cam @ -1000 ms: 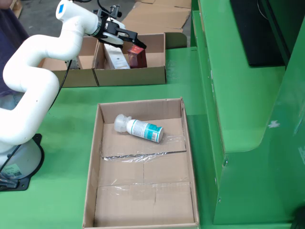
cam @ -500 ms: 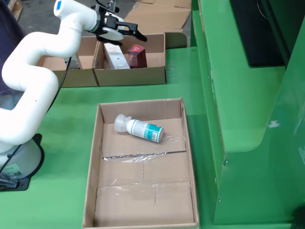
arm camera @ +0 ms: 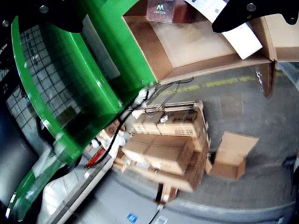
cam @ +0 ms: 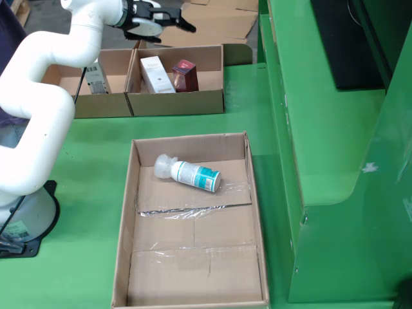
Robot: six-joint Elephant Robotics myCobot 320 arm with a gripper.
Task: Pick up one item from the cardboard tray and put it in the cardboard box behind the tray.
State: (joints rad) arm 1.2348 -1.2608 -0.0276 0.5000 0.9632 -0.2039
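Note:
In the fixed overhead view a large cardboard tray (cam: 126, 212) lies on the green table. It holds one white bottle with a teal label (cam: 188, 174), lying on its side. Behind the tray stands a two-part cardboard box (cam: 177, 103). Its right part holds a white carton (cam: 156, 74) and a dark red carton (cam: 185, 75). My gripper (cam: 172, 17) hovers above that right part, open and empty. The view that rides on the gripper shows the box floor (arm camera: 196, 42), the red carton (arm camera: 161, 10) and the white carton (arm camera: 243, 39) below one black finger (arm camera: 252, 14).
The box's left part holds a small printed pack (cam: 96, 78). A tall green machine housing (cam: 322, 129) walls the table's right side. Beyond the table, the gripper view shows stacked cartons on a pallet (arm camera: 168, 140) and an open carton (arm camera: 231, 156) on the floor.

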